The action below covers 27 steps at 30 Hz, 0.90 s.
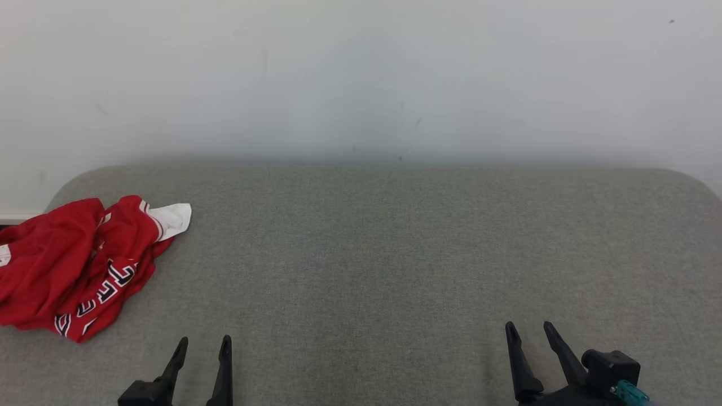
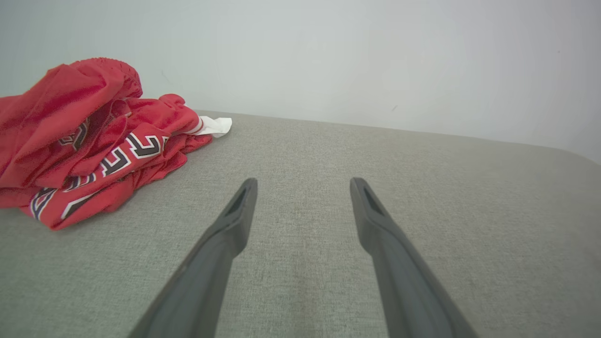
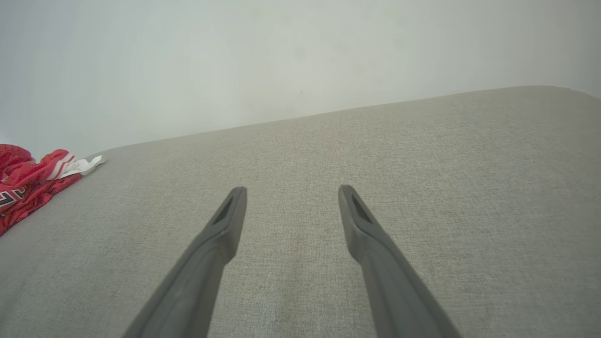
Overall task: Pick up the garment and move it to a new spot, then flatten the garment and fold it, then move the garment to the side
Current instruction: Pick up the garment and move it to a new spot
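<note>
Red garment (image 1: 79,265) with white trim and black-and-white lettering lies crumpled at the left edge of the grey fabric table (image 1: 395,254) — untouched — while the left end effector (image 1: 204,338) and right end effector (image 1: 529,324) hover at the near side, both spread wide and empty.

The grey woven fabric surface (image 1: 395,254) lies open across its middle and right. A crumpled red garment with white trim (image 1: 73,265) occupies the far-left corner; a pale wall (image 1: 361,84) bounds the back edge.
</note>
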{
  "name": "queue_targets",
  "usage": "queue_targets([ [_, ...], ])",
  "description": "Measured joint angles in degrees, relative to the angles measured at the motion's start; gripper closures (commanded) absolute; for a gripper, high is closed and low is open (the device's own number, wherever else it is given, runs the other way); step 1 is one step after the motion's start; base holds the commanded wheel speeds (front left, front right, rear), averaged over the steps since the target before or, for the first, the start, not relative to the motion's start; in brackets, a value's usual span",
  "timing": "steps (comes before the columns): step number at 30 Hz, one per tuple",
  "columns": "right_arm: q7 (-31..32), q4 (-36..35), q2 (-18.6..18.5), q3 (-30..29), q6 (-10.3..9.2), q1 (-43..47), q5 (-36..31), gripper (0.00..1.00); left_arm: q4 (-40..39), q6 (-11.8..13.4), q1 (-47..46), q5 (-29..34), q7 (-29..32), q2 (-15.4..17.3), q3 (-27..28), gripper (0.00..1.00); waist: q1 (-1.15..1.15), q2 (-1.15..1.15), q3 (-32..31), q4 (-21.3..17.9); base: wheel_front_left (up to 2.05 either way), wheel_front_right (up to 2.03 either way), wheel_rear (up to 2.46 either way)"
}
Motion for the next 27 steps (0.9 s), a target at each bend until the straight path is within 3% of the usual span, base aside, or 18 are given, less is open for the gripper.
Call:
queue_targets([
  [8,-0.5,-0.5,0.0,0.6,0.00,0.1,1.0,0.00,-0.2,0.2,-0.4,0.2,0.0,0.0,1.9,0.00,0.00,0.00,-0.1,4.6,0.00,0.00,0.00],
  [27,-2.0,2.1,0.0,3.6,0.00,0.7,3.9,0.00,-1.4,0.7,3.2,0.5,0.0,1.9,5.5,0.00,0.00,0.00,-1.0,21.4,0.00,0.00,0.00],
])
